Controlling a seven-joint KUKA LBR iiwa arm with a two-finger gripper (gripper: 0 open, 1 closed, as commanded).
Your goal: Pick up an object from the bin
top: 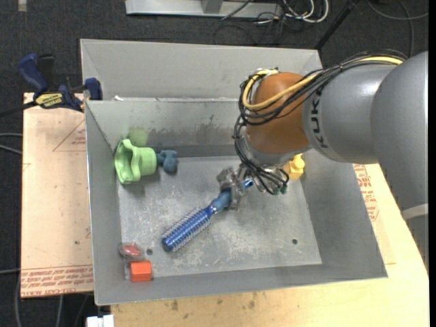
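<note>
A single camera sits above the grey metal bin (204,70) and looks down into it, tilted a little, so the inner face of the far wall shows broad while the near wall is almost edge-on. It stands far enough off to take in the whole bin, with some dark floor (75,9) beyond the far rim. The arm (361,114) enters from the right and looms large.
</note>
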